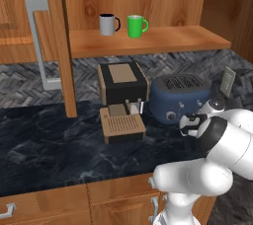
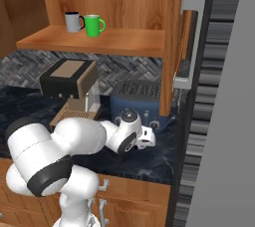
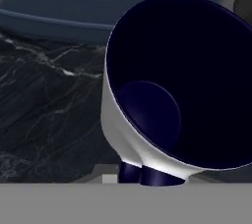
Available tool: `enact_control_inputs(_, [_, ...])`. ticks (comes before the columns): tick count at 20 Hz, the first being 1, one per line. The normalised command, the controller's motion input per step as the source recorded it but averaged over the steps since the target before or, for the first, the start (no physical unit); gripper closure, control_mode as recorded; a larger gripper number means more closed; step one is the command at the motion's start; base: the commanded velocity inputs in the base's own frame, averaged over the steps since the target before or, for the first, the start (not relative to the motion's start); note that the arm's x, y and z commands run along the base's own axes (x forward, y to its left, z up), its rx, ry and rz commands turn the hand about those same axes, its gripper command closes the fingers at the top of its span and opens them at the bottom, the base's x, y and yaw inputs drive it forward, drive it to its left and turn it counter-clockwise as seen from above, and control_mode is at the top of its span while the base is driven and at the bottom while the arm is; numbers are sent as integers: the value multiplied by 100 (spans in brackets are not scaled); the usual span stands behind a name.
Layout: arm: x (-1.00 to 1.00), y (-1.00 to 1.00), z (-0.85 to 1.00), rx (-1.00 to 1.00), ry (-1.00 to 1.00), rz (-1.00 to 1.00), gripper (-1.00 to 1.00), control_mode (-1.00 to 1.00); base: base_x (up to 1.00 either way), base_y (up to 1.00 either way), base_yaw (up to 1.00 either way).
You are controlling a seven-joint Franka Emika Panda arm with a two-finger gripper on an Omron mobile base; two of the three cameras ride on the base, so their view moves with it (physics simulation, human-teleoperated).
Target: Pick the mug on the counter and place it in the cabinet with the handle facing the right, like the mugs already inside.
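The mug (image 3: 147, 90) filled the right of my hand view, low over the counter (image 3: 44, 100) beside the blue toaster (image 1: 180, 95). Whether the jaws were clamped I couldn't tell. I judged I should confirm grip before lifting toward the cabinet (image 1: 163, 39).

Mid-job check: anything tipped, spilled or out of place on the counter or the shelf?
Nothing stands out. The grey mug with black handle and green mug stand upright on the cabinet shelf. The mug looms close before the hand camera, nothing spilled.
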Motion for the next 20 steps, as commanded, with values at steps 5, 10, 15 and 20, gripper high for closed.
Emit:
enact_control_inputs(5, [-6,12,0,0,-3,0,100,-100,0,0,0])
enact_control_inputs(10, [-20,46,0,0,-6,0,100,-100,0,0,0])
enact_control_inputs(15, [-46,54,20,-5,-14,0,100,-100,0,0,0])
enact_control_inputs(20, [-54,43,58,-10,-17,0,100,-100,0,0,0])
